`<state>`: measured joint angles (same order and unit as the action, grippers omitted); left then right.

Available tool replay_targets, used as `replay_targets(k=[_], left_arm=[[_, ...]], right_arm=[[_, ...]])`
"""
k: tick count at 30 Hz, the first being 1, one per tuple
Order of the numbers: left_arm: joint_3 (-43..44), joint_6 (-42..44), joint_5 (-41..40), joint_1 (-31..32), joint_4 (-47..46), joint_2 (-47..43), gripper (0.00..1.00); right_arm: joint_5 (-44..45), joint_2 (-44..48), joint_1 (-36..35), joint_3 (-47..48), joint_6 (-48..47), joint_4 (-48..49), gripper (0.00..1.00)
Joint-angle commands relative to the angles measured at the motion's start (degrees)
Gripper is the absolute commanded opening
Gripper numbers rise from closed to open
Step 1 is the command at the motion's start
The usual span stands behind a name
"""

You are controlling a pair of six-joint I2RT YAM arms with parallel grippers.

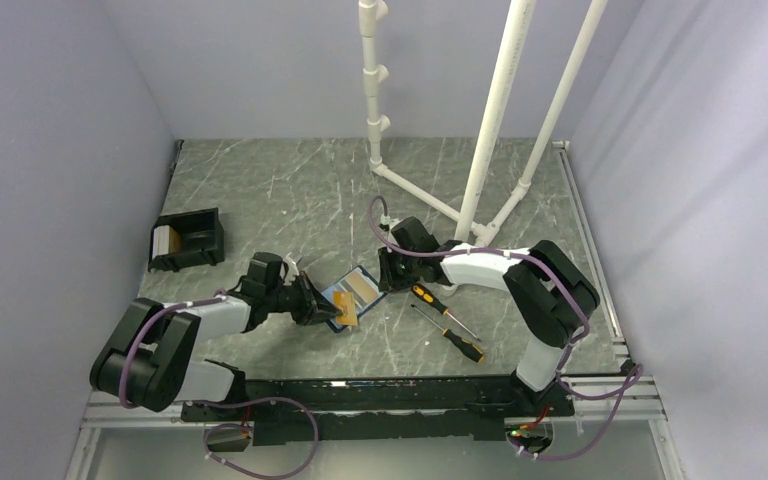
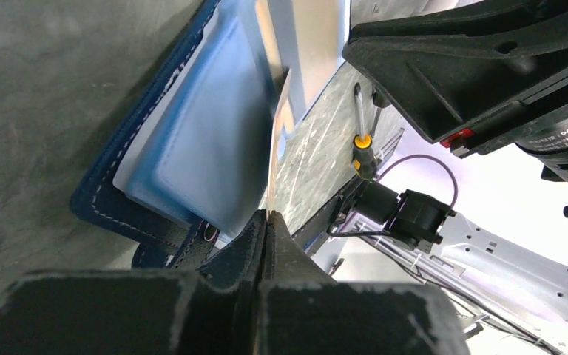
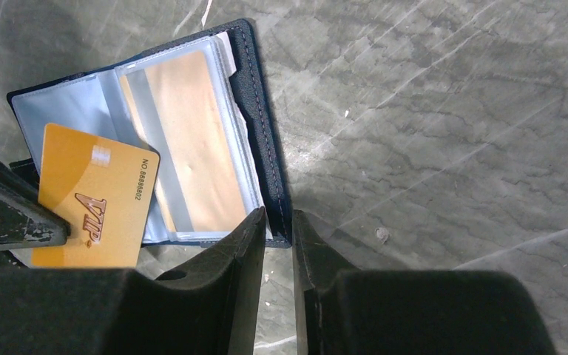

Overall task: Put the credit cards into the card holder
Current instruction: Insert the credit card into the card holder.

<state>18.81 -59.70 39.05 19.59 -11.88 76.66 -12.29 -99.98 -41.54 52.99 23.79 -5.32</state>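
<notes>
Right wrist: left gripper (image 2: 268,218) pinches card (image 3: 92,200) over holder's (image 3: 262,111) empty pocket, axes near parallel; right gripper (image 3: 279,222) straddles holder's edge.

One grey marbled table (image 1: 290,190) holds everything counted here.

- **Robot arms:** two, the left arm (image 1: 195,325) and the right arm (image 1: 520,275).
- **Grippers:** two, one per arm, the left gripper (image 2: 268,222) and the right gripper (image 3: 277,222).
- **Card holder:** one navy card holder (image 3: 266,111), near the middle.
- **Credit cards:** two in plain sight, one gold card (image 3: 92,200) lettered VIP and one orange card (image 3: 185,140) inside a clear sleeve.
- **Screwdrivers:** two with orange handles, right of the holder, the far screwdriver (image 1: 428,297) and the near screwdriver (image 1: 468,348).
- **Box:** one black box (image 1: 188,238) at the far left. A pale item (image 1: 161,241) in it may be another card, but it is too small to tell.
- **Pipes:** three white pipes (image 1: 495,110) standing upright at the far side.
</notes>
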Motion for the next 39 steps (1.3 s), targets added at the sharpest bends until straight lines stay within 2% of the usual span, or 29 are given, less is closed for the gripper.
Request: replay_targets(k=[1, 13, 27, 39], left_arm=[[-1.3, -2.9, -1.4, 0.2, -4.2, -0.4, 0.00], [-2.1, -2.3, -6.1, 0.2, 4.9, -10.7, 0.00], [-3.4, -3.8, -3.3, 0.2, -4.6, -2.5, 0.00], [-3.5, -5.4, -6.5, 0.0, -2.8, -3.7, 0.00]], right_arm=[[-0.1, -0.3, -0.1, -1.0, -0.4, 1.4, 0.22], [-0.6, -0.7, -0.1, -1.2, -0.7, 2.4, 0.22], [0.0, -0.9, -0.6, -0.7, -1.0, 1.8, 0.22], [-0.8, -0.9, -1.4, -0.5, -0.9, 1.5, 0.20]])
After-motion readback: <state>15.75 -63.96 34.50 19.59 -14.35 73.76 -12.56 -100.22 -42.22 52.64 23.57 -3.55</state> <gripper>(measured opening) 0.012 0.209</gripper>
